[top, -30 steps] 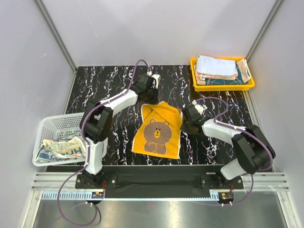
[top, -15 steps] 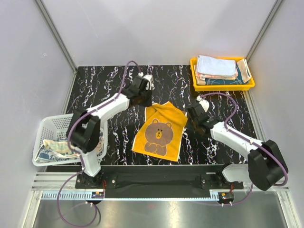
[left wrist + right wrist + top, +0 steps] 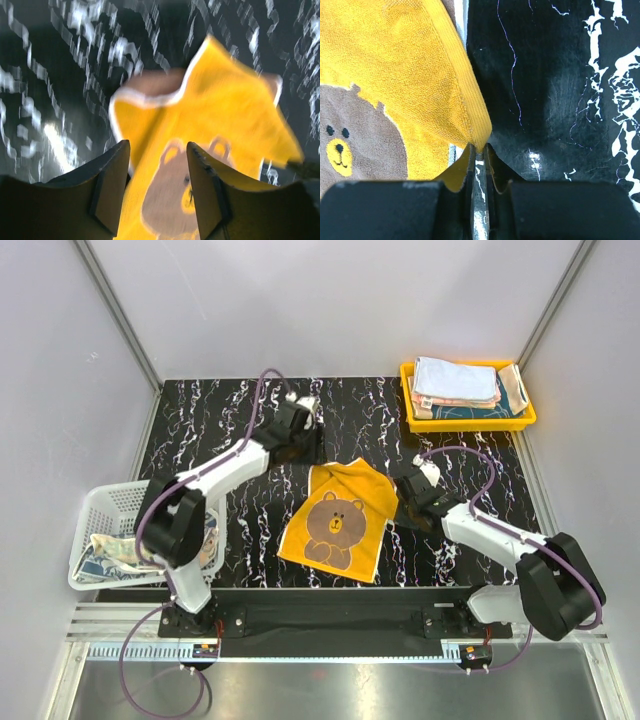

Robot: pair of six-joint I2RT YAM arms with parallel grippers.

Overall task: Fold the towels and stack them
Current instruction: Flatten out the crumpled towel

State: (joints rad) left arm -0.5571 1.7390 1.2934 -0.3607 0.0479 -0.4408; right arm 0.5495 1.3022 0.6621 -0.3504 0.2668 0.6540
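Observation:
An orange-yellow towel point(image 3: 338, 515) with a brown bear on it lies in the middle of the black marbled table. Its far edge is rumpled. My left gripper point(image 3: 302, 445) hovers just beyond the towel's far left corner. In the left wrist view this gripper point(image 3: 157, 165) is open with nothing between its fingers, and the towel point(image 3: 225, 110) lies below it. My right gripper point(image 3: 402, 502) is at the towel's right corner. The right wrist view shows this gripper point(image 3: 479, 150) shut on that corner of the towel point(image 3: 395, 75).
A yellow tray point(image 3: 470, 424) at the back right holds a stack of folded towels point(image 3: 455, 382). A white mesh basket point(image 3: 110, 490) at the left edge holds crumpled towels point(image 3: 135, 552). Grey walls close in the table on three sides.
My left gripper opened and let go of the towel's far left corner, which dropped to the table. The right gripper kept its grip and drew slightly nearer.

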